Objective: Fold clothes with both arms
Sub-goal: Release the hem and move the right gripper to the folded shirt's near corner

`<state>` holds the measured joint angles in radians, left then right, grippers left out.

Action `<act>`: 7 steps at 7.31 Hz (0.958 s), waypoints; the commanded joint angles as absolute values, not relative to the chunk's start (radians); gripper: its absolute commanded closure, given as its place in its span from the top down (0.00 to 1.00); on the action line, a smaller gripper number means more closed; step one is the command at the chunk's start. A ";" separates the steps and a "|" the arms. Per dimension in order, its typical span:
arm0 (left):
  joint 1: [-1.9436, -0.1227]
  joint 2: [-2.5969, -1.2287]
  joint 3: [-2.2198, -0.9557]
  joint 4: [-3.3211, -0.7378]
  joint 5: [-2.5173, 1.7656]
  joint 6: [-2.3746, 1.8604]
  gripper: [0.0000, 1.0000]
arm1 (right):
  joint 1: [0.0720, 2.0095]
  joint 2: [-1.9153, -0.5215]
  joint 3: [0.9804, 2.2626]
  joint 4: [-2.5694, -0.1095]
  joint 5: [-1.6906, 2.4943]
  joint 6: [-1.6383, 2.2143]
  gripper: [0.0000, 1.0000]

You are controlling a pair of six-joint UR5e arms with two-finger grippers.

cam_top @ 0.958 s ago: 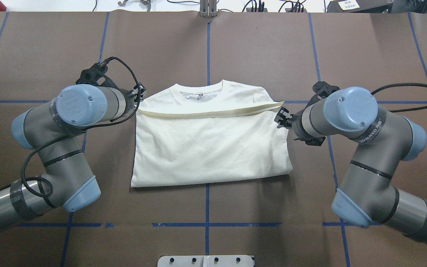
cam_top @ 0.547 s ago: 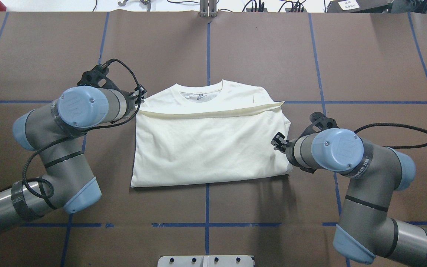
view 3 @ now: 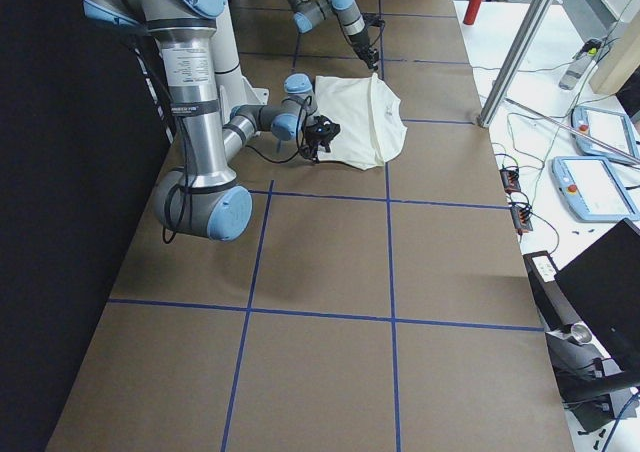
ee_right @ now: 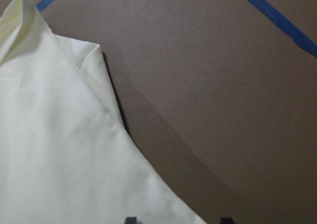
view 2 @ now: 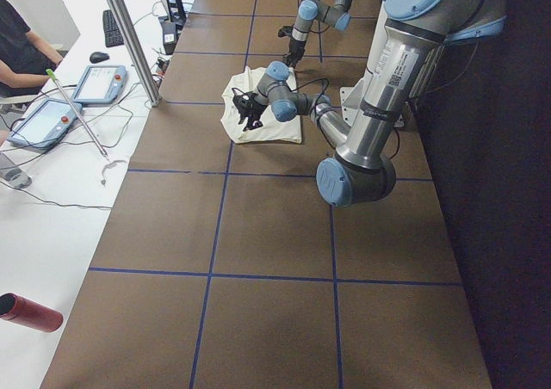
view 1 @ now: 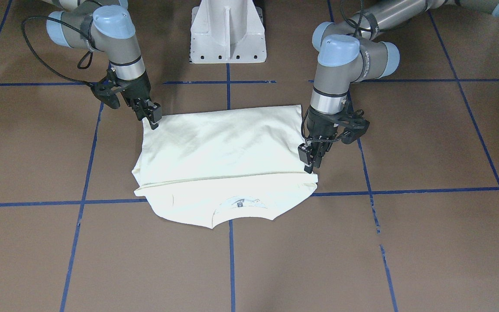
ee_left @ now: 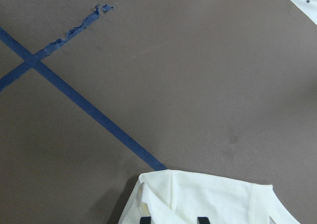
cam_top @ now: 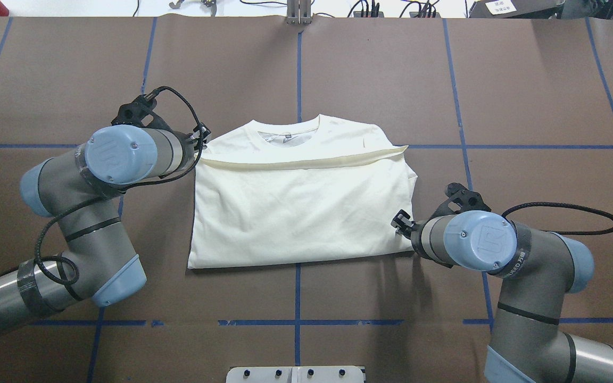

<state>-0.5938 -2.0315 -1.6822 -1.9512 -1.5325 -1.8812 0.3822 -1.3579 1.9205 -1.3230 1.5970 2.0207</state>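
Note:
The cream shirt (cam_top: 301,207) lies on the brown table, its bottom part folded up so the hem runs just below the collar (cam_top: 285,133); only its plain side shows. My left gripper (cam_top: 201,137) sits at the hem's left end. The left wrist view has its fingertips (ee_left: 143,219) apart over the shirt corner (ee_left: 208,199), so it is open. My right gripper (cam_top: 399,221) is open at the shirt's right edge near the front fold. In the right wrist view one fingertip (ee_right: 130,219) is over the cloth (ee_right: 59,135) and the other over bare table. Front view: right gripper, left gripper.
Blue tape lines (cam_top: 298,69) grid the brown table cover. The white pedestal base (view 1: 228,30) stands behind the shirt. Past the table's far edge are a metal post (view 2: 129,36), tablets (view 2: 99,83), cables and a seated person (view 2: 21,45).
My right gripper has left the hem's right end and moved along the shirt's right edge toward the robot, down to the front fold. The left arm has barely shifted.

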 commanded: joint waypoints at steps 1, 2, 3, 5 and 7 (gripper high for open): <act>-0.594 -2.033 -1.681 -1.951 -1.532 -1.882 0.42 | 0.371 -1.359 1.927 -1.324 1.594 2.023 0.60; -0.594 -2.033 -1.680 -1.951 -1.532 -1.884 0.42 | 0.371 -1.359 1.928 -1.324 1.592 2.032 0.14; -0.592 -2.033 -1.678 -1.951 -1.532 -1.884 0.43 | 0.371 -1.367 1.931 -1.322 1.589 2.033 0.00; -0.592 -2.036 -1.678 -1.953 -1.532 -1.885 0.43 | 0.353 -1.383 1.962 -1.324 1.589 2.033 0.00; -0.592 -2.046 -1.692 -1.953 -1.534 -1.885 0.43 | 0.258 -1.461 2.120 -1.328 1.588 2.067 0.00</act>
<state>-0.5922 -2.0393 -1.6823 -1.9527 -1.5327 -1.8850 0.3206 -1.4062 2.0183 -1.3255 1.5889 2.0420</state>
